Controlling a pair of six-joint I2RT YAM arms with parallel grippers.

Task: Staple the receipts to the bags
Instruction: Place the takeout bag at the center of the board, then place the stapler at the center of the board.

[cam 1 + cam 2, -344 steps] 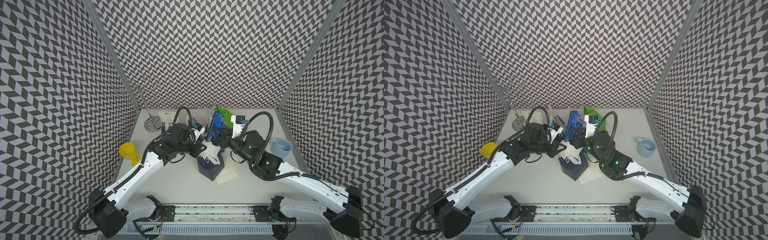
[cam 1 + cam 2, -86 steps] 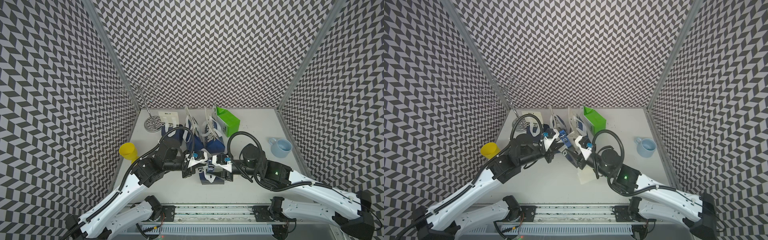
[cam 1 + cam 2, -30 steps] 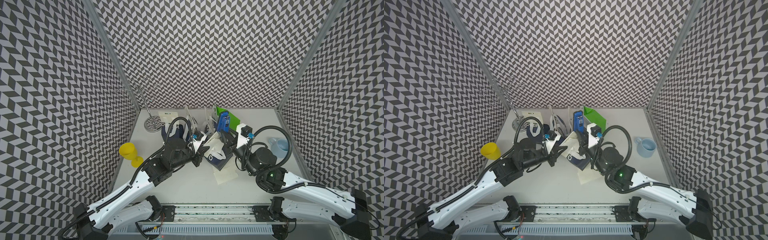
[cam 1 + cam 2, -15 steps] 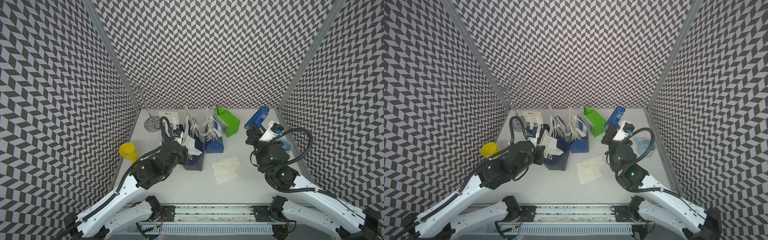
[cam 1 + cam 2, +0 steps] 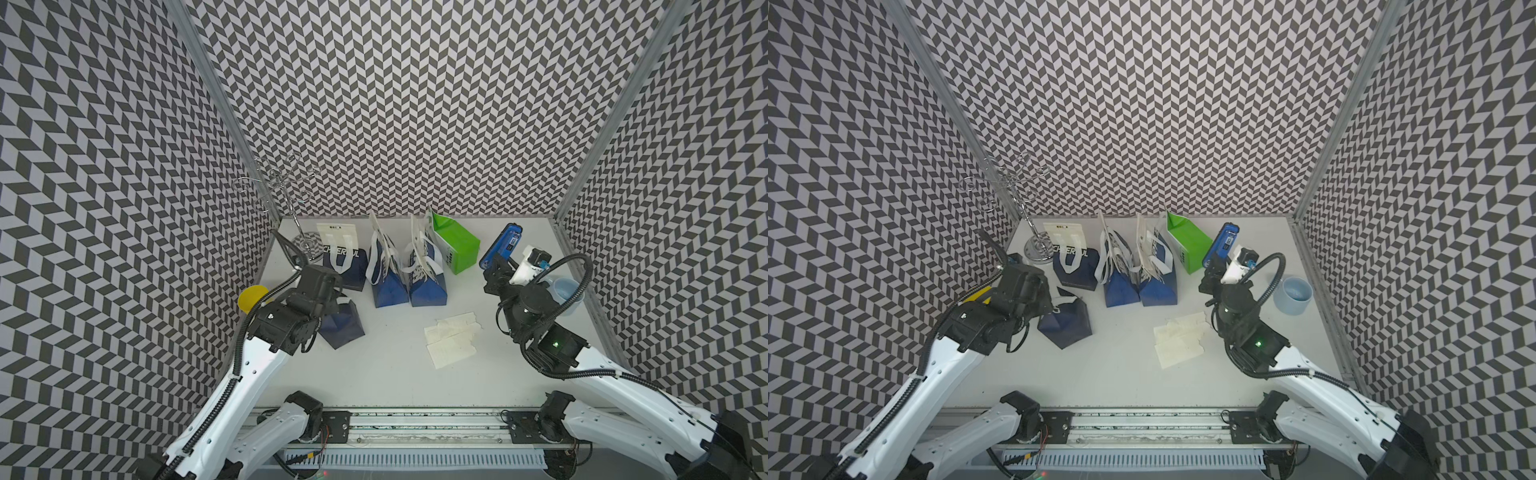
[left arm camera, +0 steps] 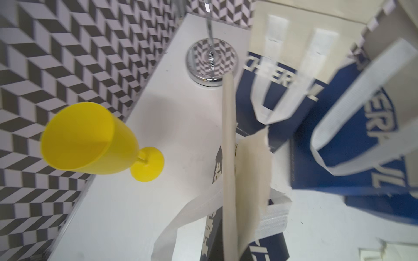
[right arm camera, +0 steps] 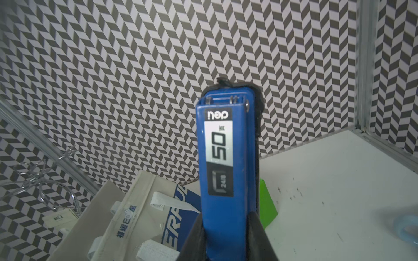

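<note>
We see the right gripper (image 7: 226, 246) up in the air near the back right corner of the desk (image 5: 374, 374). Its two black fingers (image 7: 192, 237) squeeze a blue stapler (image 7: 226, 158) from both sides. The stapler points up toward the wall and touches no bag.

The left gripper (image 5: 334, 300) is near the left edge of the desk. We cannot see its fingers, but they are pressed tight together on the top of a dark blue bag (image 5: 343, 328). This bag is tilted. In the left wrist view a cream receipt (image 6: 251, 171) with a ragged edge lies against the bag's top edge.

The loose receipts (image 5: 451, 338) lie in a small flat pile on the desk, right of the middle and nearer the front edge than the bags. Nothing touches them.

The other bags are along the back edge. A bag with big white letters (image 5: 343, 259) is near the back left corner. Two blue bags (image 5: 388, 286) stand side by side in the middle, touching. A green bag (image 5: 455, 245) stands just beside them, toward the right.

A yellow goblet (image 6: 90, 144) stands at the left edge. A shiny wire stand (image 5: 305, 243) is in the back left corner. A light blue cup (image 5: 567, 291) sits at the right edge.
</note>
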